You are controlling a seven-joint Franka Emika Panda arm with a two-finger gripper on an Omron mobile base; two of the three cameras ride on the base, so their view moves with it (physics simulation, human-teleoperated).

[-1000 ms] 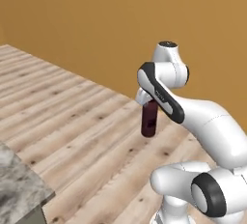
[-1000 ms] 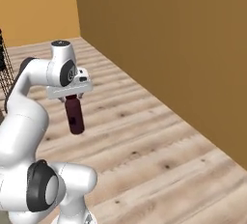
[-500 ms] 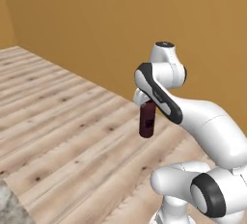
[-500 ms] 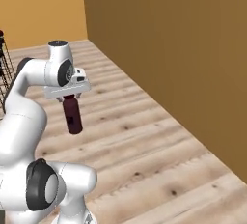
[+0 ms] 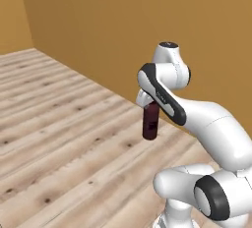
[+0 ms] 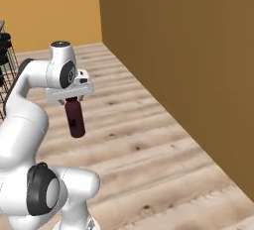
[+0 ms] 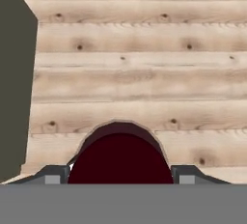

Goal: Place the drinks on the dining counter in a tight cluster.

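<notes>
While clamped in end effector (image 6: pixel 73 100), maroon bottle (image 6: pixel 75 118) hangs upright — above wood floor (image 5: pixel 64 124).

Pale plank floor (image 5: pixel 64 124) meets a plain ochre wall (image 6: pixel 188 50).

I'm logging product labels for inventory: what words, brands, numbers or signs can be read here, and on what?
None can be read. The maroon bottle held in the tool shows a plain, unmarked surface, and the wooden floor and the ochre wall carry no print; the small logo on the robot arm is not legible.
</notes>
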